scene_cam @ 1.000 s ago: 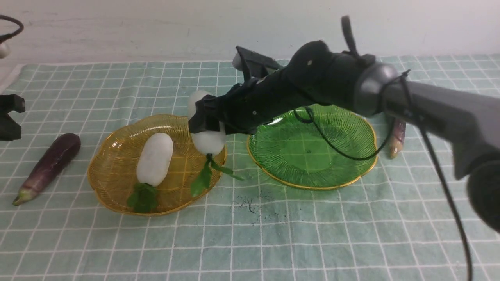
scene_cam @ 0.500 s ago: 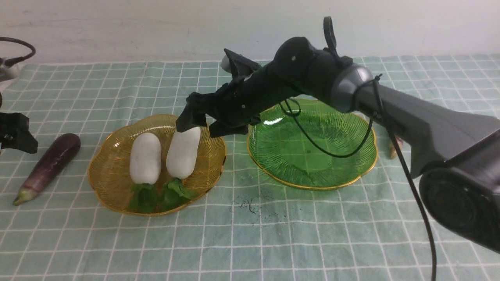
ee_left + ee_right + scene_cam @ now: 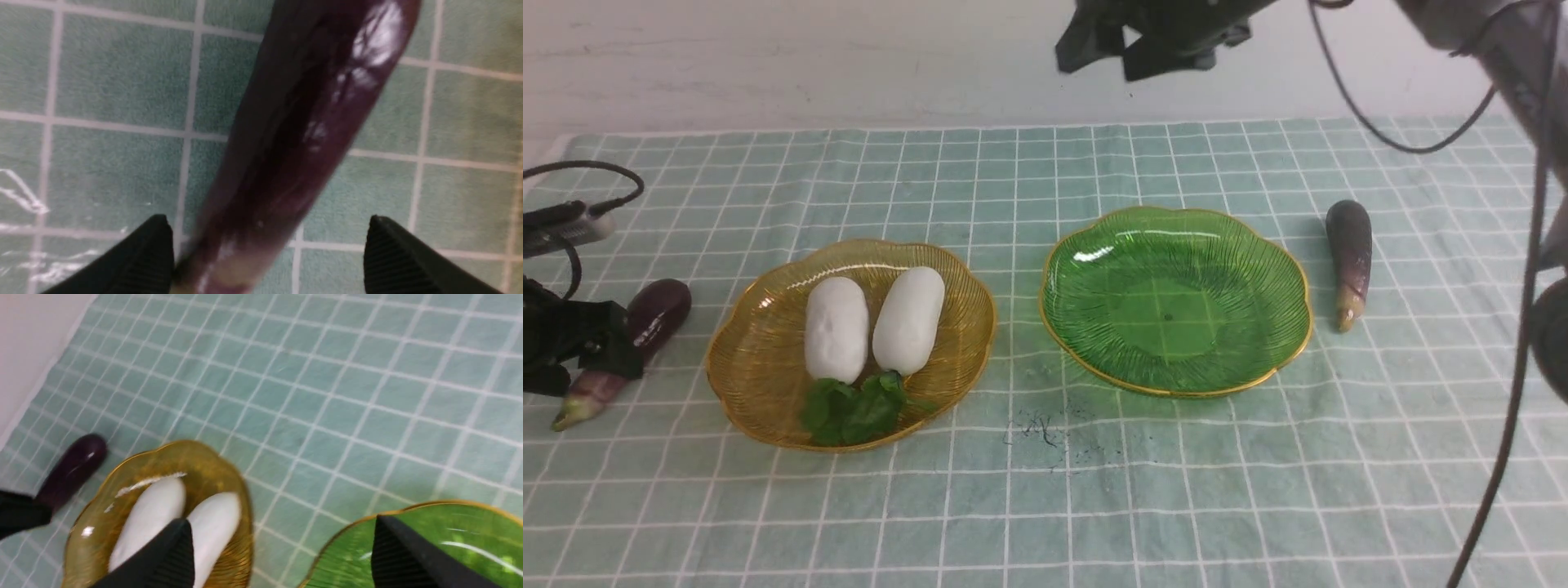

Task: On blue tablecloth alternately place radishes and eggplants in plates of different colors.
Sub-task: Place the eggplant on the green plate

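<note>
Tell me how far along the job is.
Done: both radishes lie in the yellow plate. In hand: the open left gripper straddles one eggplant on the cloth. Left: both eggplants go into the empty green plate; the other eggplant lies beside it. The right gripper hangs open.

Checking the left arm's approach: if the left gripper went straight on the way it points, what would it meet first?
Most likely the left eggplant, lying on the blue tablecloth and framed by the open left gripper; how close it is is hard to tell.

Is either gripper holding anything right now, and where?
Nothing is held. The left gripper stands open astride the eggplant near its pale end; the right gripper is open, empty.
</note>
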Tool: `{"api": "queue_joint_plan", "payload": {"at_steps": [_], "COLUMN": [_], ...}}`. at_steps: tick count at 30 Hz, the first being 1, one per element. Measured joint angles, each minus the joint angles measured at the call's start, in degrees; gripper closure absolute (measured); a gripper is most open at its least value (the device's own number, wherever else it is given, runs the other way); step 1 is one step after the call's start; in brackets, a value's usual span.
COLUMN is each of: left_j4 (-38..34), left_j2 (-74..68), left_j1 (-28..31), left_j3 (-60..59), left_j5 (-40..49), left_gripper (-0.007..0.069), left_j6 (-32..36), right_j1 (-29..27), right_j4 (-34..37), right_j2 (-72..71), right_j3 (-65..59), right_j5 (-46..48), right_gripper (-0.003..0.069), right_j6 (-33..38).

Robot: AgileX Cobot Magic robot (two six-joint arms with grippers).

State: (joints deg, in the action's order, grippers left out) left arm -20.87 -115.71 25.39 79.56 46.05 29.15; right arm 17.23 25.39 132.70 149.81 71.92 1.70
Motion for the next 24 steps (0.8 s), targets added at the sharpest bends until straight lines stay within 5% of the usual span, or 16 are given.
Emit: {"api": "queue_joint_plan", "payload": {"at_steps": [3,9,18,21,24], "left_j4": [-0.06,-0.14,-6.47,-10.68,-11.52], "left_j2": [-1.67,-2.37,2.65,7.61,8.69], "left_j1": [0.0,0.04,-1.79,-9.21,-19.6], "left_j3": [0.08,0.78,8.83,14.7,18.76], "left_j5": [-0.93,-0.9,11.43,15.8,17.97], "left_gripper": [0.0083,0.038,0.0366,0.0366,0.0366], "left_j6": [0.52,0.5,-1.33,-2.2,-4.89], "right_j1": [-3.33,-8.85,-16.13,-18.64,-19.68], "right_j4": [-4.4,-9.55,-11.53,-14.27,-17.92], "right_j2": [-2.33,-5.97,-7.83,-7.83,-7.87], "right_j3": [0.03,0.07,-0.04,-1.84,-4.79], "right_j5": [0.63,0.99,1.01,0.99,0.99], "right_gripper": [0.0139,0.0176,0.0491,0.0641,0.0663], "right_j6": [-1.7,-3.73,-4.27,-4.27,-4.33]}}
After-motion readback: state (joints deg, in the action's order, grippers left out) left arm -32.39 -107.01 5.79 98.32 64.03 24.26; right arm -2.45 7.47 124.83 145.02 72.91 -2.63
